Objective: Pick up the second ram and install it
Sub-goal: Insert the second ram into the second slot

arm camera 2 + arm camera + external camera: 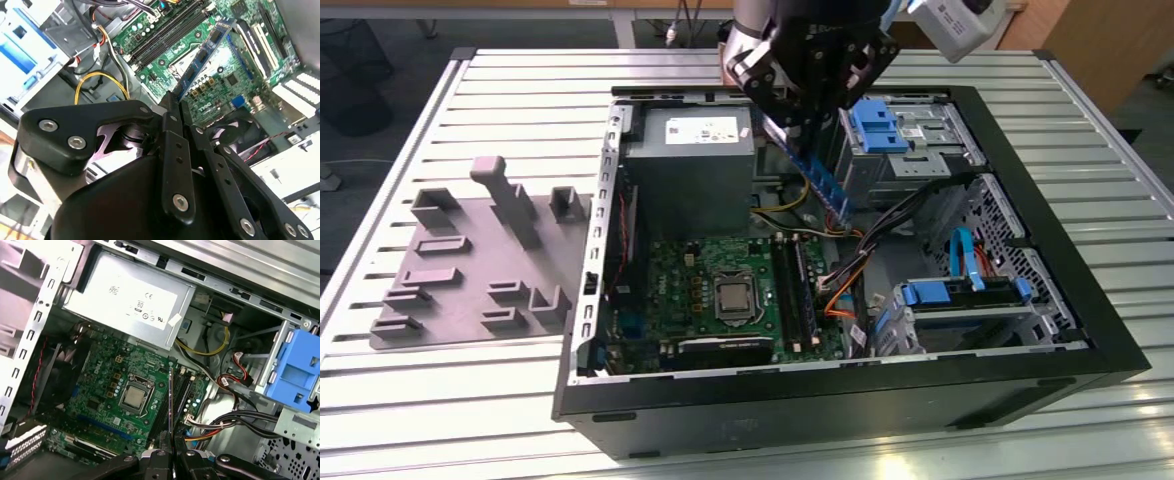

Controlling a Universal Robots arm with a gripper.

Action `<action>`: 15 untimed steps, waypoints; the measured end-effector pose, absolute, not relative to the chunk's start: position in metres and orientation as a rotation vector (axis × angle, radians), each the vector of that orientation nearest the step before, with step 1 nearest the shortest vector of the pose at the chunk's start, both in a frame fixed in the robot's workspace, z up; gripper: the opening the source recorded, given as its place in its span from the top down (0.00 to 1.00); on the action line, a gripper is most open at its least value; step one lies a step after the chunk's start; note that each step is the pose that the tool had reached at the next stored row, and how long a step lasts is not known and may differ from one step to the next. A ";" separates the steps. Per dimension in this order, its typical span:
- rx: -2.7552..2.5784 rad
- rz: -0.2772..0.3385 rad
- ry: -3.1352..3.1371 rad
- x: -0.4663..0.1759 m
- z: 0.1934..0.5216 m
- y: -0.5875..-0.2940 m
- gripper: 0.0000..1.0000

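Observation:
My gripper (pixel 798 125) hangs over the open computer case (pixel 1067 300), shut on the middle of the second ram (pixel 822 182), a thin blue-green stick that slants down into the case. In the second wrist view the stick (pixel 205 55) runs out from the fingers (pixel 171 125) over the green motherboard (pixel 220 85). In the first wrist view I see it edge-on (pixel 171 405), at an angle to the black memory slots (pixel 181 392). The stick is above the slots (pixel 795 285) and does not touch them. Whether a slot holds another stick I cannot tell.
A grey power supply (pixel 687 165) sits at the back of the case, beside the stick. Bright-blue drive brackets (pixel 874 125) (pixel 961 290) and loose cables (pixel 854 270) lie to the exterior view's right. A grey moulded fixture (pixel 480 260) rests on the slatted table (pixel 454 400).

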State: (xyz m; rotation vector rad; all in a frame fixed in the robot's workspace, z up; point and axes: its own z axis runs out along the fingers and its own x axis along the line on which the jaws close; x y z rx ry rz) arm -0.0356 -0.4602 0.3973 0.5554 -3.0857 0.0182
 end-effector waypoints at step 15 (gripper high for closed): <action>0.151 0.017 -3.130 -0.036 0.396 -0.460 0.86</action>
